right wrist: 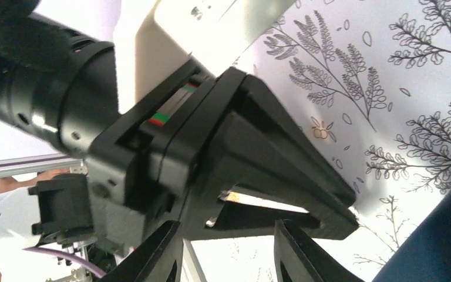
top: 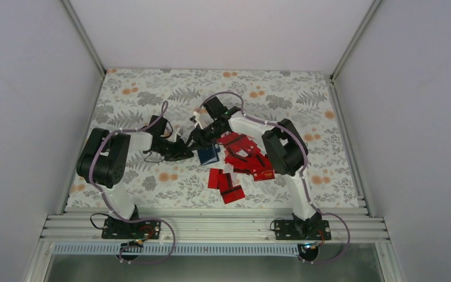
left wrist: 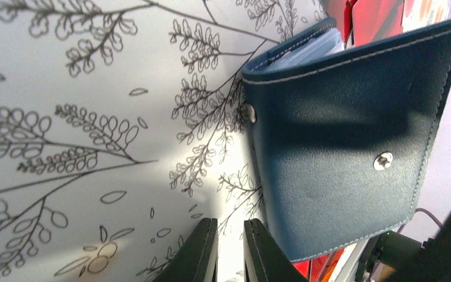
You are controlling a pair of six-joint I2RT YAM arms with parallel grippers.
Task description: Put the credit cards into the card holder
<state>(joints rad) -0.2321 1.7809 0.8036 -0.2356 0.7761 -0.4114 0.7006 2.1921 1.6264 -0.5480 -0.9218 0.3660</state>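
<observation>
- Stretching under everything in a leafy print: the table [top: 152, 94], carrying all the work near its middle.
- Reaching in from the near edge and bending toward one spot just left of centre: the left arm [top: 108, 155] and the right arm [top: 282, 150].
- Lying in a loose, overlapping red heap right of centre, with a few strayed toward the near edge: the credit cards [top: 243, 155], none lifted, none in either grip.
- Resting flat on the table at the left edge of that heap: the card holder [top: 208, 154], dark blue, gaping slightly at one end in the left wrist view and showing pale inner sleeves; contents not readable from here.
- Hovering low just beside the holder's edge: the left gripper [left wrist: 231, 235], jaws drawn almost together with only a narrow slit between, pinching nothing.
- Hanging close over the left gripper's body, with a corner of the holder at the lower right of its own view: the right gripper [right wrist: 229, 235], jaws spread apart, grasping nothing.
- Glinting on the holder's cover: a small snap stud [left wrist: 382, 160], seemingly unfastened.
- Judging from both empty grippers crowding the holder and not the heap: probably readying the holder, opening or steadying it, before any loading.
- Calling next, most likely, for one gripper pinning the cover open and the other sliding under a single thin card without dragging its neighbours.
</observation>
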